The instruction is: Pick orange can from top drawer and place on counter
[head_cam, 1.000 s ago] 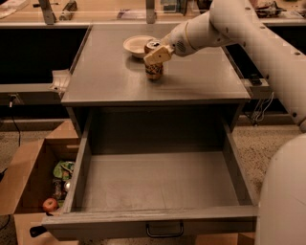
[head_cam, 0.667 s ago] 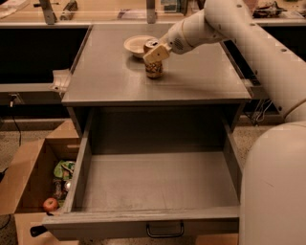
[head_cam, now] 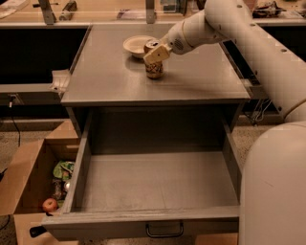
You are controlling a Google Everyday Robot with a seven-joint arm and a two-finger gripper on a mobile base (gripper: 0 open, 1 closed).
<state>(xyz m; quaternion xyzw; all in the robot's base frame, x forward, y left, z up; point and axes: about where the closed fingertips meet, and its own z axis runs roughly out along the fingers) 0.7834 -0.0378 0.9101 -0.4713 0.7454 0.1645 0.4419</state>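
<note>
The orange can [head_cam: 154, 70] stands upright on the grey counter [head_cam: 114, 76], just in front of a white bowl [head_cam: 136, 45]. My gripper [head_cam: 155, 51] reaches in from the right and sits around the can's middle, its pale fingers [head_cam: 156, 53] below the top. The top drawer [head_cam: 153, 184] is pulled wide open below the counter, with a small dark handle [head_cam: 164, 231] on its front panel; nothing shows inside it.
An open cardboard box [head_cam: 33, 177] with a red apple [head_cam: 49, 205] and green packets stands on the floor at the left. My white arm [head_cam: 258, 43] crosses the right side, its base filling the lower right. A tan shelf [head_cam: 95, 9] with clutter runs behind.
The arm has shifted slightly; the can stays on the counter in the same spot with the gripper still at its middle.
</note>
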